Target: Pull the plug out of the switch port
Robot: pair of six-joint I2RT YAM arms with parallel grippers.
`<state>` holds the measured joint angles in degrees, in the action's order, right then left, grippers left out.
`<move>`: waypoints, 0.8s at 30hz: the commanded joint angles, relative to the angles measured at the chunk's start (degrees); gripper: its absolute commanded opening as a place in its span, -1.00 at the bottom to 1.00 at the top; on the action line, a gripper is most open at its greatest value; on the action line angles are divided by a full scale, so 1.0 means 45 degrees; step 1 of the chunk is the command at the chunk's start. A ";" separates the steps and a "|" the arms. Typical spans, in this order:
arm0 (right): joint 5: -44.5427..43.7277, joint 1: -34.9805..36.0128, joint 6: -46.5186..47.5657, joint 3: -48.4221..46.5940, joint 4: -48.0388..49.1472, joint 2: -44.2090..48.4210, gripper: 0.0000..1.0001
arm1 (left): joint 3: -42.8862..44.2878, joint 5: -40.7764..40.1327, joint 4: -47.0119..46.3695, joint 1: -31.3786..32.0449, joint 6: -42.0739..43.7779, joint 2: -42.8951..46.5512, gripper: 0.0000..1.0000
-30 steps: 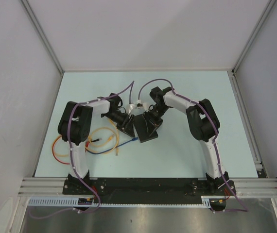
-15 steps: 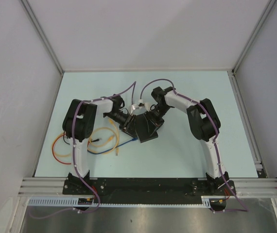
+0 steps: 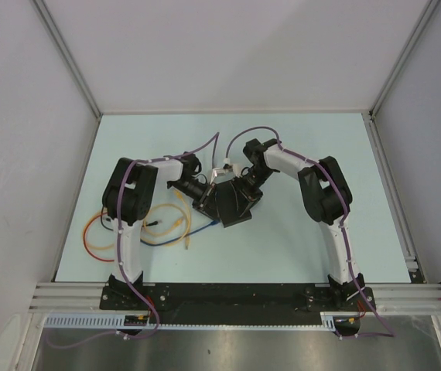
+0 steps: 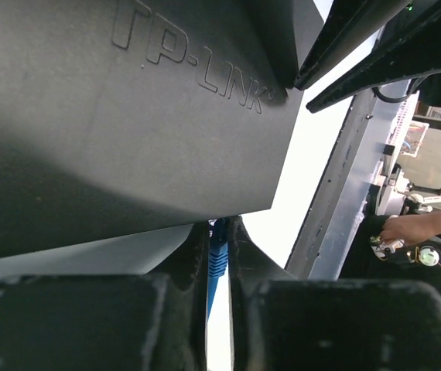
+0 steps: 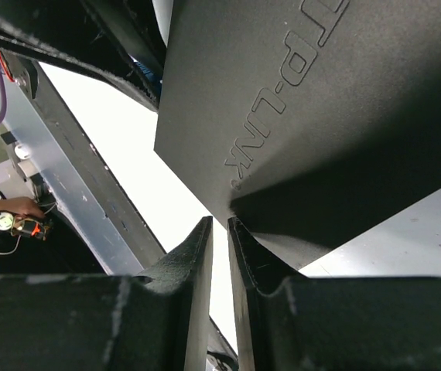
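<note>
Matte-black, the switch (image 3: 232, 205) sits tilted mid-table, with the left gripper (image 3: 206, 199) at its ten o'clock and the right gripper (image 3: 244, 189) at one. The left wrist view shows the blue plug (image 4: 217, 255) beyond that gripper's fingers (image 4: 193, 263) under the switch's edge. In the right wrist view the jaws stand nearly together at a switch corner; I cannot tell whether they grasp it.

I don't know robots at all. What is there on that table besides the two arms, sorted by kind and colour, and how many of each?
Matte-black flat switch box: 1
Blue cable: 1
Yellow cables: 2
Orange cable: 1
Total: at least 5
</note>
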<state>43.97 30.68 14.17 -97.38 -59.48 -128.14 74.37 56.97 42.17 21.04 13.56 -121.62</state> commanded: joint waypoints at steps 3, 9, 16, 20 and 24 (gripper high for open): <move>-0.1899 0.0214 0.0893 0.0488 0.1109 -0.0510 -0.59 | -0.0060 -0.1252 -0.0134 0.0423 -0.0006 -0.0123 -1.00; -0.1919 0.0097 0.0854 0.0450 0.1109 -0.0588 -0.59 | -0.0803 -0.1683 0.1038 -0.0338 0.0989 0.0951 -1.00; -0.1977 0.0136 0.0854 0.0274 0.1090 -0.0744 -0.60 | -0.0259 -0.1663 0.2539 -0.1139 0.2725 0.1538 -1.00; -0.1938 -0.0039 0.0835 0.0041 0.1264 -0.0472 -0.60 | 0.0035 -0.3161 0.2972 -0.1822 0.3196 0.2143 -1.00; -0.2386 -0.0351 0.0582 -0.0739 0.1674 0.0015 -0.57 | 0.0893 -0.4900 0.3030 -0.2935 0.3372 0.2554 -1.00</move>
<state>43.90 30.39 14.63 -97.82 -59.24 -128.14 73.28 43.79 54.33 12.45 24.69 -115.42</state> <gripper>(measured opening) 0.196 0.026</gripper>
